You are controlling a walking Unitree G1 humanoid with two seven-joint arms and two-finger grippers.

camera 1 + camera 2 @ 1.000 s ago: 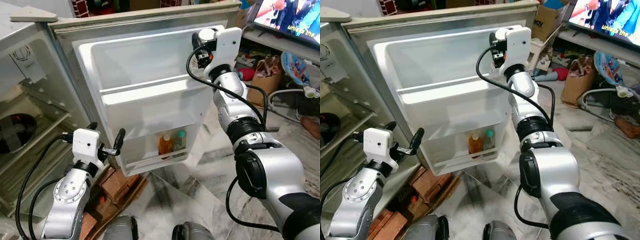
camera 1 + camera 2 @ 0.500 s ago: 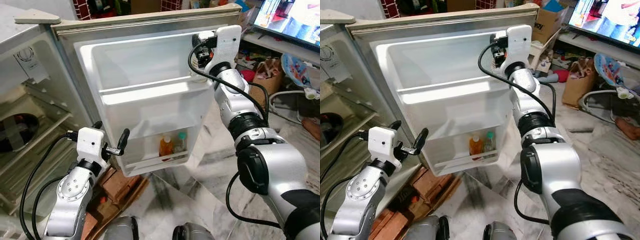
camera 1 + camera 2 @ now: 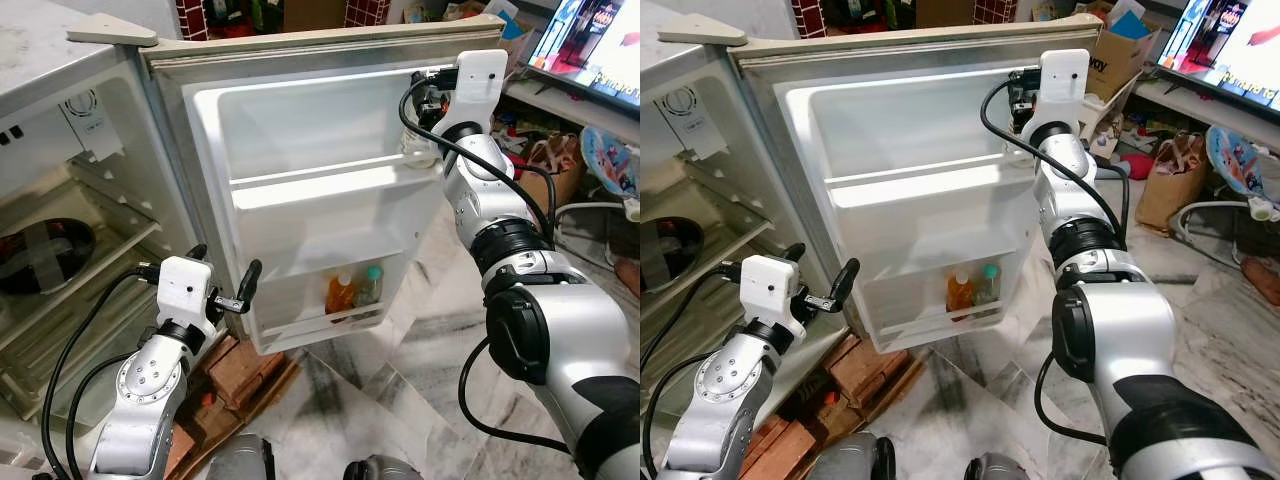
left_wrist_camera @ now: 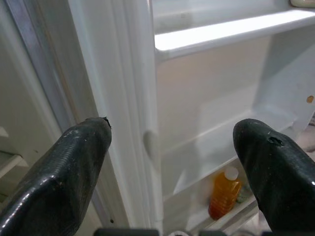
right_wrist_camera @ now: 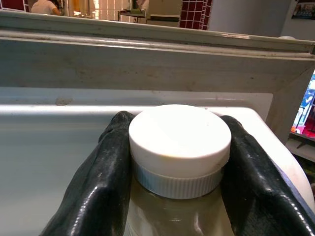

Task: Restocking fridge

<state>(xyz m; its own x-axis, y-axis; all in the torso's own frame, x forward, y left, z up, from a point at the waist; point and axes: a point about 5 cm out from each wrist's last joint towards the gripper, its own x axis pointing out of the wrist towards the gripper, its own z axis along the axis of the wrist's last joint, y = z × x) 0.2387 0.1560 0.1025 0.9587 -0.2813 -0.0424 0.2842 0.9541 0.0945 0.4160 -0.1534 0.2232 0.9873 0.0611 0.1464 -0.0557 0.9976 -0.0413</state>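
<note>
Fridge door (image 3: 300, 130) stands swung wide, inner liner white, facing the robot; open fridge body (image 3: 60, 250) to the robot's left with wire racks visible inside. Right gripper (image 5: 174, 162) raised to the door's upper shelf (image 3: 320, 180), at the far right end near the door's outer edge. Its two black fingers (image 5: 98, 182) are closed against either side of a white-capped bottle (image 5: 179, 147), pinching it just below the ribbed cap; pale liquid shows through the bottle's clear shoulder. From the head cameras the bottle is mostly hidden behind the wrist housing, so whether its base rests on the shelf cannot be told. Bottom door shelf (image 3: 320, 325) holds two items side by side: an orange bottle (image 3: 341, 294) with a white cap and a green-capped bottle (image 3: 369, 286) just to its right, both upright behind the rail. Left gripper (image 3: 222, 285) sits low, near the hinge-side edge of the door, fingers spread wide and holding nothing. Bricks (image 3: 235, 365) lie on the marble floor (image 3: 400, 400) under the door. A television (image 3: 600, 40) is lit at far right, with bags and clutter below it.
</note>
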